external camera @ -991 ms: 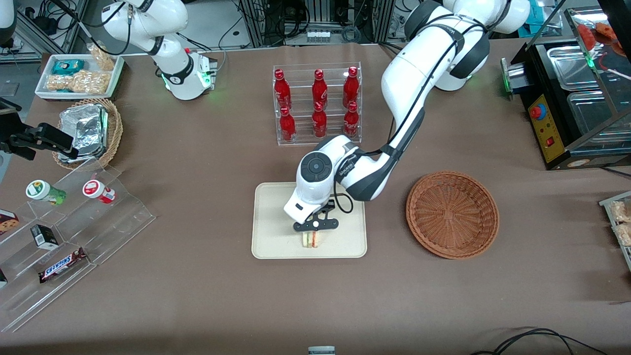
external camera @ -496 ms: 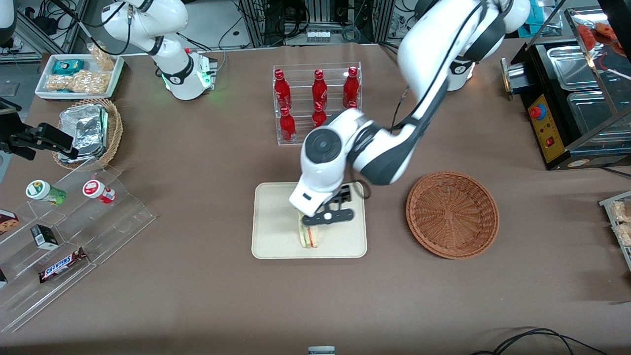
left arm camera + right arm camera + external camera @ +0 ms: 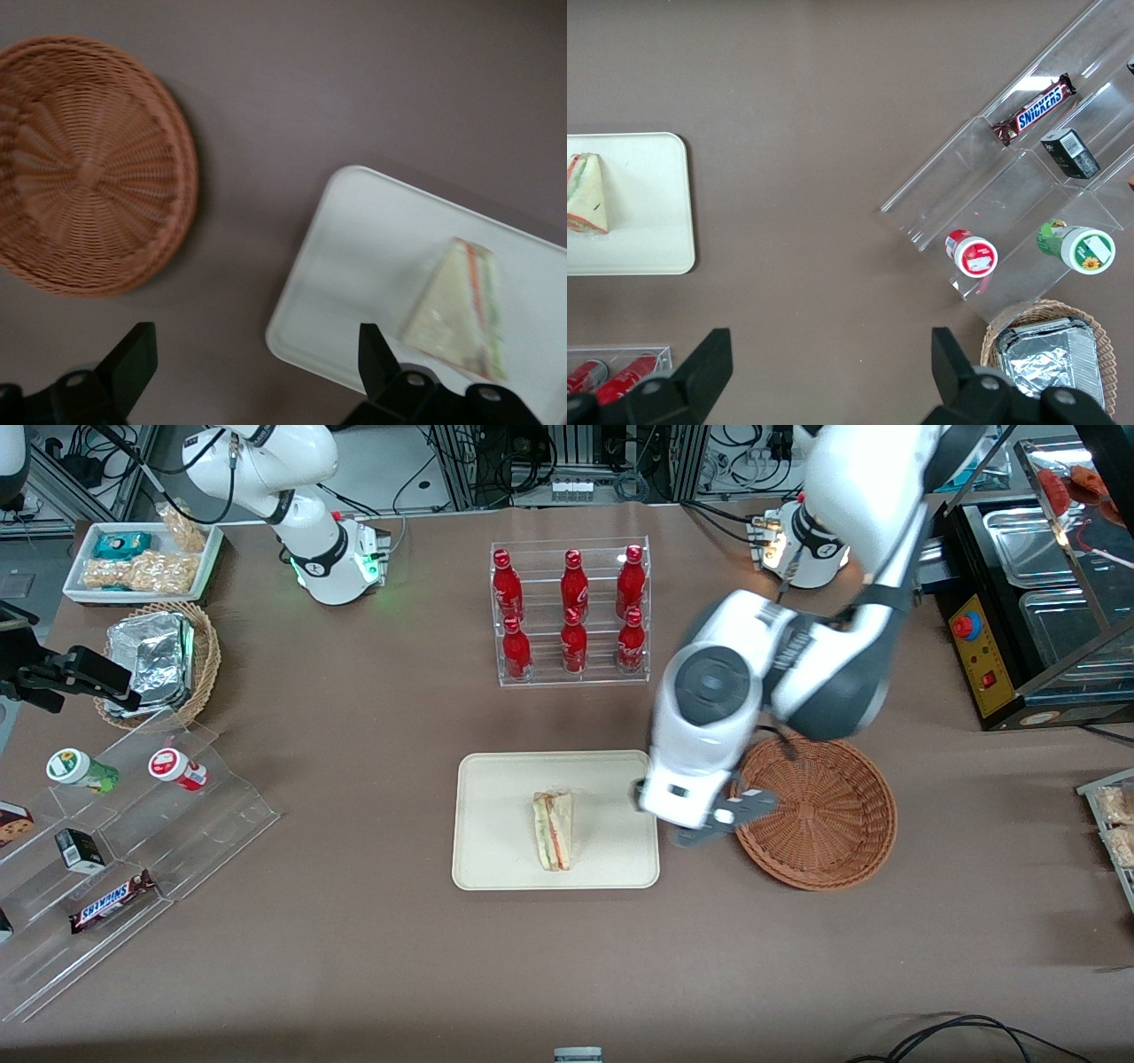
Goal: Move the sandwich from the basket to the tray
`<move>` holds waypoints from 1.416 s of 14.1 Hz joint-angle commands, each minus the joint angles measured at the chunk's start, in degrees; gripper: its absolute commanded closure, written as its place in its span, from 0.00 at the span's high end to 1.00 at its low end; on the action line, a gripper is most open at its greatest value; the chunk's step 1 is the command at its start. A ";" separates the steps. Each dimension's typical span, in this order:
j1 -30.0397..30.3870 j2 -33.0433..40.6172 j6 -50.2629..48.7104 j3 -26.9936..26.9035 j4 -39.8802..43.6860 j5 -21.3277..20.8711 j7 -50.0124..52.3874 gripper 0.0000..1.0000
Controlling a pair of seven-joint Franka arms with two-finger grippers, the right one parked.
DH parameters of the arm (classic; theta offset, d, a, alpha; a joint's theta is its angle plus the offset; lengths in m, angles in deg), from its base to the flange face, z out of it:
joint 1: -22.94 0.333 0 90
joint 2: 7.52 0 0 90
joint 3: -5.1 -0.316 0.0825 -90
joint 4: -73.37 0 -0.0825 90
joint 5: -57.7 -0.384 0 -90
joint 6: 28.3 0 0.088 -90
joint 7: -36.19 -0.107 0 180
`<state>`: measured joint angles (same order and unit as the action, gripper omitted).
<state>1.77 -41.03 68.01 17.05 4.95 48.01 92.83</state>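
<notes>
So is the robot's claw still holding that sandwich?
No, the sandwich lies alone on the tray, while the gripper hangs open and empty between tray and basket.

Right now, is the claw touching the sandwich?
Apart. In the front view the claw hangs between the tray and the basket, open, with bare tray between it and the sandwich lying there.

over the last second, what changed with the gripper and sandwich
The gripper let go of the sandwich and rose away toward the basket; it now hangs open above the table between tray and basket. The sandwich stayed on the tray, now fully uncovered. Tray and basket kept their places.
</notes>
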 commanded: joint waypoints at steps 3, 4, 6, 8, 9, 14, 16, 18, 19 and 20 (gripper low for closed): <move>8.50 15.65 4.68 0.53 -21.03 0.28 -9.95 1.00; 9.99 17.93 4.42 0.53 -22.97 0.45 -11.80 1.00; 12.81 21.54 4.07 0.62 -25.88 1.68 -15.67 1.00; 15.36 23.66 1.54 0.53 -26.16 3.00 -20.42 1.00; 16.85 24.37 -0.22 0.53 -25.98 3.79 -22.17 1.00; 22.39 31.48 -6.38 0.53 -27.73 6.78 -36.05 1.00; 24.24 35.08 -6.65 0.45 -29.66 7.84 -41.24 1.00; 23.81 36.32 -7.70 -3.22 -29.24 7.84 -47.56 1.00; 23.55 37.02 -7.80 -4.64 -29.14 7.84 -51.68 1.00; 23.37 37.20 -7.80 -6.57 -28.19 8.01 -55.99 1.00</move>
<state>25.30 -5.96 60.54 13.40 -22.44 55.03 43.97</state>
